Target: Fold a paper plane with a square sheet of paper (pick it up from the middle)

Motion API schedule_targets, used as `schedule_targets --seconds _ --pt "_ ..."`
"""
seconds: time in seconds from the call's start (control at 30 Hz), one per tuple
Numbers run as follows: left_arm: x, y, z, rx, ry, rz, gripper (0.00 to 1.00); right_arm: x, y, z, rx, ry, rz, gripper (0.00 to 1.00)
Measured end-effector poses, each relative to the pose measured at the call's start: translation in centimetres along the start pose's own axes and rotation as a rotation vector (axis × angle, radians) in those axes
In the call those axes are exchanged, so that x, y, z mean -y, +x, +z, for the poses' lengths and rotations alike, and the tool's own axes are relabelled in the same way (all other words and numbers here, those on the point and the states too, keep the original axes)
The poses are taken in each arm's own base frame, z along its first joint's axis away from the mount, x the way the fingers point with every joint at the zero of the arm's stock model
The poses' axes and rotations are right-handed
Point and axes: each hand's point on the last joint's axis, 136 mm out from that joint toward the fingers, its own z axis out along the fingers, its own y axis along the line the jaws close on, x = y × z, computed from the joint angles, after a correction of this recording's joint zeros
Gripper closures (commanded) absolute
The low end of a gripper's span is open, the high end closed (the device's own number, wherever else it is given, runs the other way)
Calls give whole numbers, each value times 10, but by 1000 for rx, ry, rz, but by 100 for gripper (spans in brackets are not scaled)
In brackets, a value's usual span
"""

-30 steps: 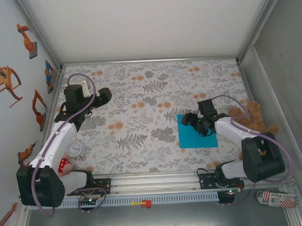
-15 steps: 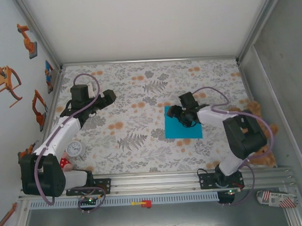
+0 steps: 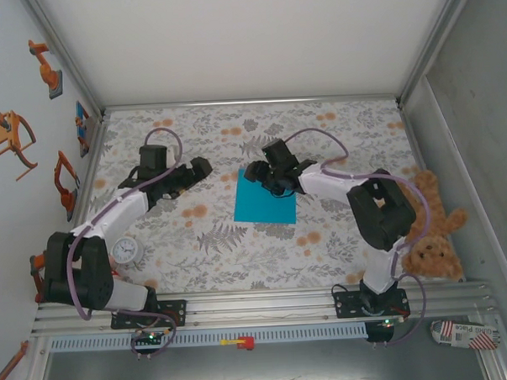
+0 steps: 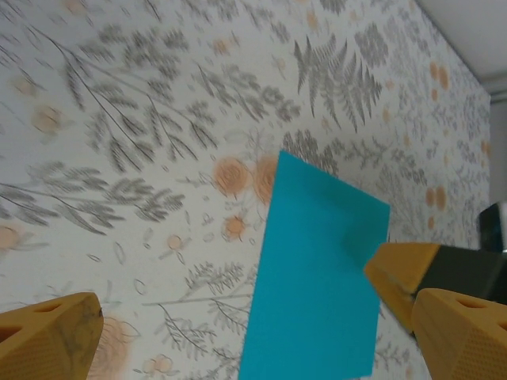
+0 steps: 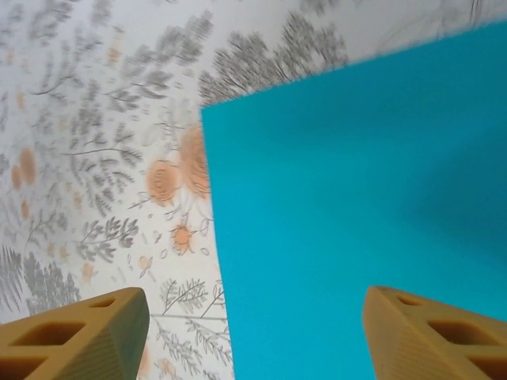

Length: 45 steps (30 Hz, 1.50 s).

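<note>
Turquoise square sheet of paper (image 3: 265, 198) lies flat under my right gripper (image 5: 257, 317) — jaws apart, nothing held; a pinch could crumple it. My left gripper (image 4: 253, 332) gapes empty.

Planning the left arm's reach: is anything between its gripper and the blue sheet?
Nothing visible: only tablecloth between the left gripper and the square sheet of paper; the right gripper is at its far edge.

Left arm (image 3: 120, 208), right arm (image 3: 325, 183): white tapered shells between black rounded joint housings. Grey-purple cable (image 3: 317, 133) looped along each arm. Black base plates (image 3: 365, 304). Left gripper (image 4: 257, 324), right gripper (image 5: 253, 317): black boxy heads; fingers (image 5: 75, 336) tan-orange plastic, fine layered ribbing, rectangular hollow cells in end faces.
</note>
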Motion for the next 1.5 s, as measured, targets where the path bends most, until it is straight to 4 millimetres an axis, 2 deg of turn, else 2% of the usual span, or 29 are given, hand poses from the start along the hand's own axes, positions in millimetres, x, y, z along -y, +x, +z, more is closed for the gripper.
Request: schedule_targets --seconds 0.07,0.13,0.23,0.3,0.37,0.43,0.57,0.73,0.93,1.03,1.5 --pt "8 16 13 -57 11 7 3 -1 -8 -19 23 -7 -39 47" --pt "18 31 27 -115 23 24 5 8 -14 -33 36 0 -60 52" --pt "33 46 47 -184 37 45 11 42 -13 -41 24 58 -50 53" --pt "42 52 62 -219 45 54 14 73 -5 -40 -7 126 -34 56" --pt "49 54 73 -239 51 63 17 92 3 -40 -37 171 -25 59" --pt "55 56 83 -255 53 68 19 100 8 -41 -60 196 -32 62" --pt "65 59 103 -287 49 76 26 105 10 -39 -76 209 -42 66" --pt "70 65 122 -325 24 86 30 115 12 -31 -100 234 -40 67" --pt "62 76 137 -364 -11 81 33 120 15 -21 -129 244 -51 71" --pt "53 82 141 -385 -35 71 32 120 16 -19 -137 242 -50 72" --pt "57 80 144 -346 13 44 27 112 13 -9 -150 204 -48 73"
